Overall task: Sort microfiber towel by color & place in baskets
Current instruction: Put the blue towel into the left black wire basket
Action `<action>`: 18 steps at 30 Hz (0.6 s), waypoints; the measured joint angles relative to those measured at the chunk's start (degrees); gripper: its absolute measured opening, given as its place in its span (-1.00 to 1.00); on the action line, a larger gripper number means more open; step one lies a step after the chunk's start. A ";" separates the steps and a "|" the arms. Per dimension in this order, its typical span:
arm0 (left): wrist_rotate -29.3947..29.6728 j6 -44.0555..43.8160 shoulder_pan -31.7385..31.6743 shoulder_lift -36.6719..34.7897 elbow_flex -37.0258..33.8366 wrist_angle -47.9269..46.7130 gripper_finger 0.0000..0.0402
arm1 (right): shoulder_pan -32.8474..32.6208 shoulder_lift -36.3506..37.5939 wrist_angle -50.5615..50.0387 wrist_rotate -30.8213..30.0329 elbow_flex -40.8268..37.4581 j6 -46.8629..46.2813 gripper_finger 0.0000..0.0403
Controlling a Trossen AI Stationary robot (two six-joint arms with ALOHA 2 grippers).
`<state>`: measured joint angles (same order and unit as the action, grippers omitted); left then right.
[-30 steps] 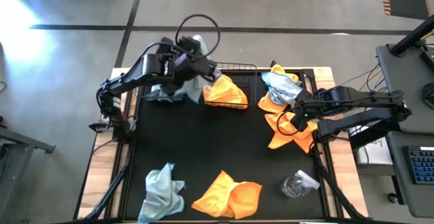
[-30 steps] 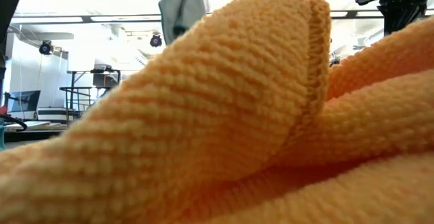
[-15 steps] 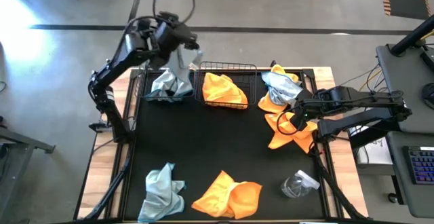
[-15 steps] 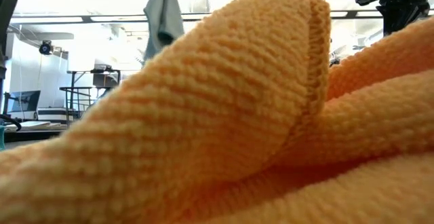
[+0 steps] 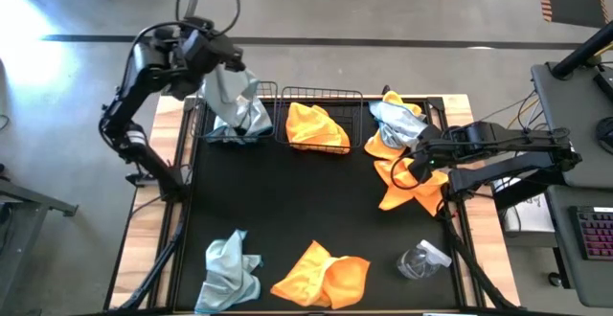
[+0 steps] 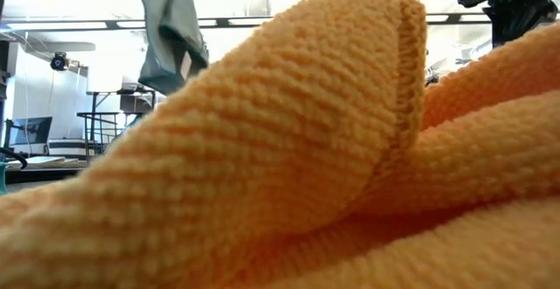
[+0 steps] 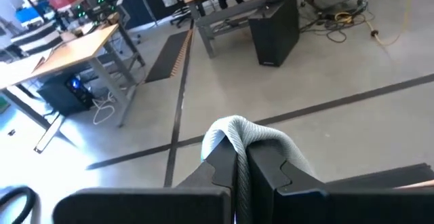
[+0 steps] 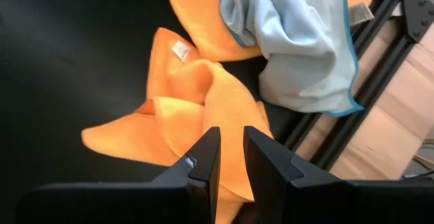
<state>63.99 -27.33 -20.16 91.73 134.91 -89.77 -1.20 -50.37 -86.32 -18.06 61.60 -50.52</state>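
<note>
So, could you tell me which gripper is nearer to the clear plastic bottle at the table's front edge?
The right. The right gripper hovers over the orange towels on the table's right side, a short way behind the bottle. The left gripper holds a pale towel above the far-left basket, diagonally across the table.

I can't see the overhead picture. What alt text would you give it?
The left gripper holds a pale blue-grey towel above the left basket; an orange towel fills the right basket. The right gripper hovers over loose towels.

Grey concrete floor (image 7: pixel 325 75) crossed by dark tape lines; wooden workbenches (image 7: pixel 64 51), black cabinet (image 7: pixel 274 30) behind.
</note>
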 joint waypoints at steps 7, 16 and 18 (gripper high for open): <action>-0.38 -1.65 0.01 -2.13 -0.40 -0.27 -1.00 | 0.01 0.00 3.27 -0.02 0.00 0.08 -0.71; -1.98 -2.36 0.02 -2.16 -3.48 -0.25 -1.00 | -0.01 -0.02 3.55 0.00 0.00 0.01 -0.71; -2.02 -3.58 0.02 -2.38 -5.82 -0.25 -1.00 | 0.00 -0.02 3.70 0.00 0.00 0.02 -0.71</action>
<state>61.97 -30.92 -20.14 89.34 129.10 -90.02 -1.20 -50.39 -82.62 -18.06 61.60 -50.50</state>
